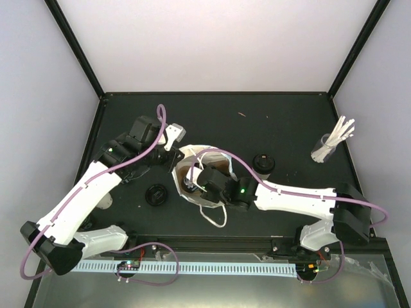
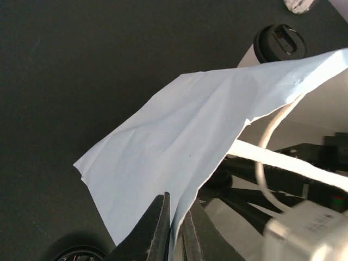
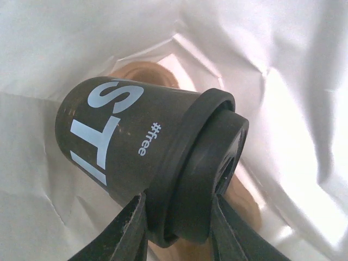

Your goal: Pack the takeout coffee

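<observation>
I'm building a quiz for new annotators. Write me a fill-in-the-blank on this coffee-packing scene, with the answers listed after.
1. The left gripper pinches the edge of the light-____ paper bag.
2. Inside the bag, the right gripper grips a cup at its ____ lid.
3. White print on that cup reads "#____".
4. Outside the bag, a second lidded cup stands on the dark ____.
Missing words: blue; black; free; table.
</observation>
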